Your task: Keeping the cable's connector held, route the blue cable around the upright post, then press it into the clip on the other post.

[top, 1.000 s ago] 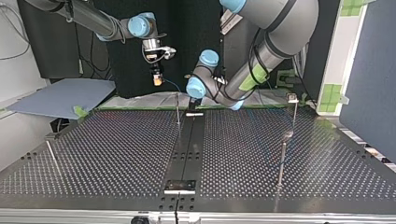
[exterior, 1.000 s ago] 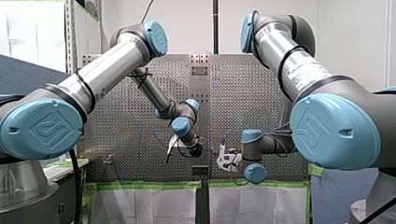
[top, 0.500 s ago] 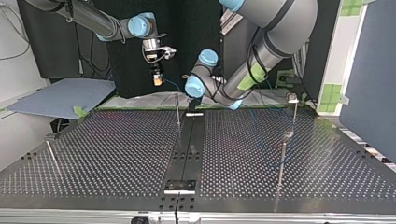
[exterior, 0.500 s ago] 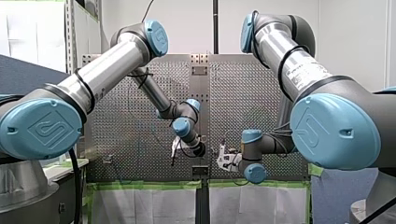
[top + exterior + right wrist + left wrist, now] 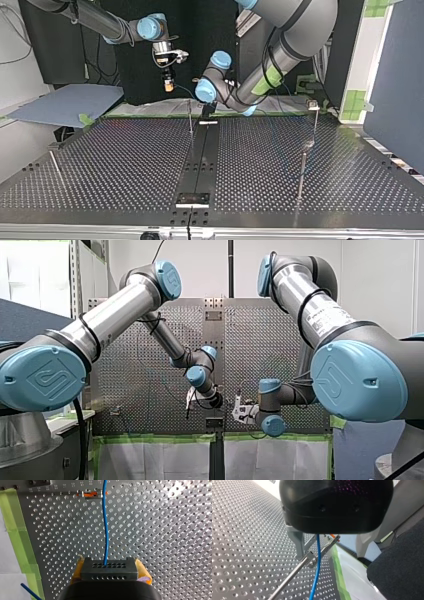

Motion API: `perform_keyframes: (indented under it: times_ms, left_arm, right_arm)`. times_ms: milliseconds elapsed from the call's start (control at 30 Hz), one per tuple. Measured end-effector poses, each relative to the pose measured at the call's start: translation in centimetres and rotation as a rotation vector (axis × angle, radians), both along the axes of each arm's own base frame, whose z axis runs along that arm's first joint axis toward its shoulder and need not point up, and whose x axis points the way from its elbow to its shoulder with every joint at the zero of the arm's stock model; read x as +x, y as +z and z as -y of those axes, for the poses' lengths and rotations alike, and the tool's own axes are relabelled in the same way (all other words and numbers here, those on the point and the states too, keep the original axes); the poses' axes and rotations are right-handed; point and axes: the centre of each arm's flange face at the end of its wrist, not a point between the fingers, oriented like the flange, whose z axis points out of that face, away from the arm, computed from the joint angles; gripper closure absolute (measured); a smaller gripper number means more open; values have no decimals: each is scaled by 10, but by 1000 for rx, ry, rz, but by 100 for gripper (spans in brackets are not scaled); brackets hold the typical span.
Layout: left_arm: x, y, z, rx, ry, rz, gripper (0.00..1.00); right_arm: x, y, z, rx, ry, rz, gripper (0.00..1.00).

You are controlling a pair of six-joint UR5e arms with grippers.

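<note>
My right fingers are clamping the connector, with the blue cable running ahead over the counter toward the clip. My left fingers are hanging beside the cable; I cannot tell their grip.

Bright, even light — glare on the perforated table.

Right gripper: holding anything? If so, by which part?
Right gripper grips the blue cable by its dark connector, clamped between the yellow pads.

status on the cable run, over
Right gripper shut on connector. Left gripper at the post with the clip, grip unclear. Blue cable runs from connector to clip, seating unclear. Nothing blocking seen.
</note>
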Motion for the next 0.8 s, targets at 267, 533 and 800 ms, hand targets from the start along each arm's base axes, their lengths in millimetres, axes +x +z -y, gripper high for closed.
perform_keyframes:
  times_ms: [267,533,800]
  left_arm:
    - [1,1,3,7,5,31,35]
    - [-1,1,4,20,18,41,82]
    - [1,2,5,22,49,63,95]
  right_arm:
    - [0,0,0,0,0,0,100]
    - [0,0,0,0,0,0,100]
    - [0,0,0,2,0,-3,100]
